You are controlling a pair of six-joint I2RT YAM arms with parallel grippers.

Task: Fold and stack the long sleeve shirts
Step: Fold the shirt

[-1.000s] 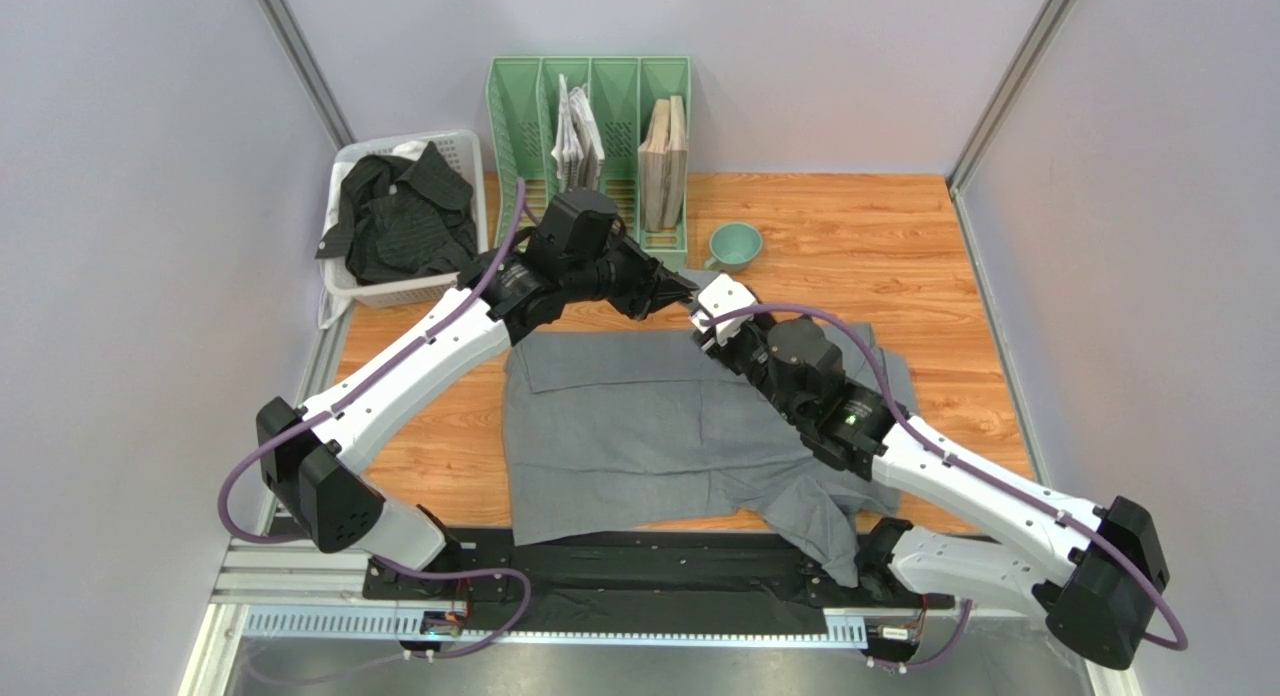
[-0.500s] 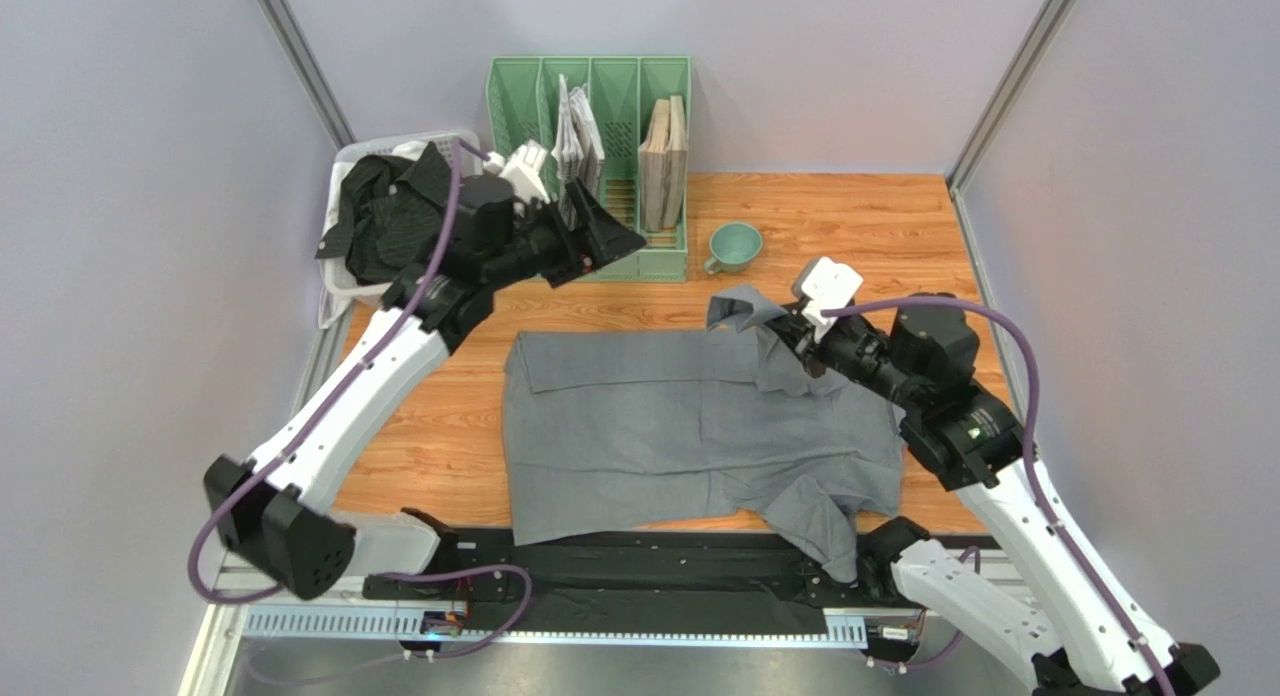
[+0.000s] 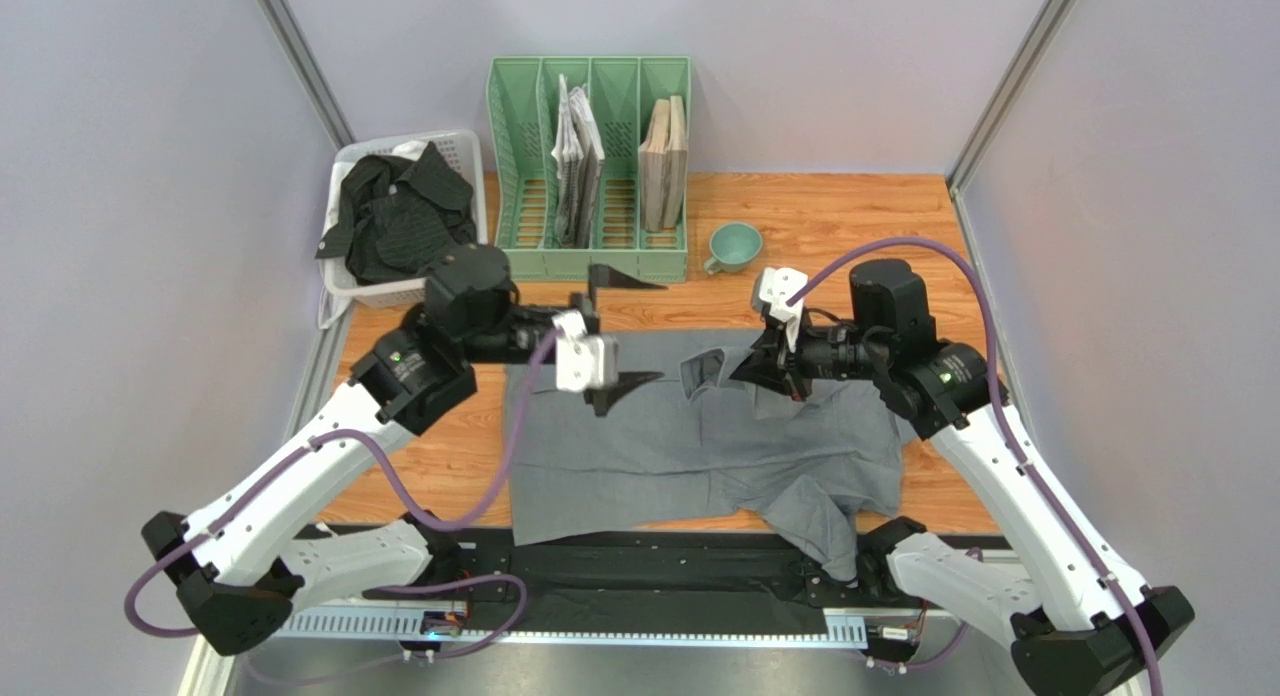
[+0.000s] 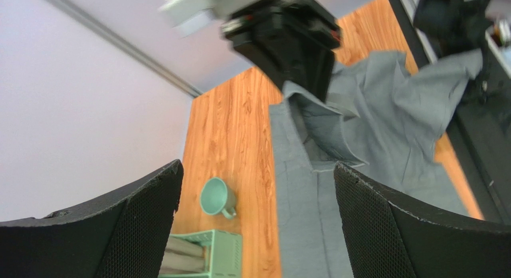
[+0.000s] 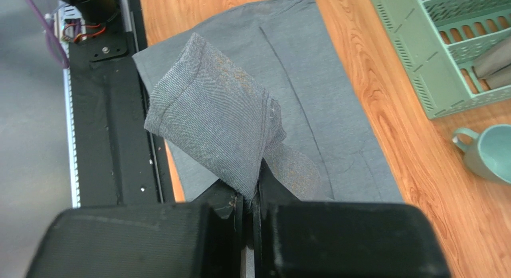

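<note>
Two long sleeve shirts were in view: one grey long sleeve shirt (image 3: 661,441) in the middle of the counter (image 3: 902,231), and one black long sleeve shirt (image 3: 394,224) in the single white basket (image 3: 458,144) at the far left corner. One green file rack (image 3: 519,126) stood at the far edge with four compartments. It held one bundle of printed papers (image 3: 576,134), whose sheets were too many to count, and what looked like two brown folders (image 3: 664,149). One teal mug (image 3: 733,246) sat just beside the rack. Two arms rose from the near edge, the left arm (image 3: 323,449) and the right arm (image 3: 1037,494). They carried one end effector each, two in all: the left end effector (image 3: 646,333) and the right end effector (image 3: 736,375).
</note>
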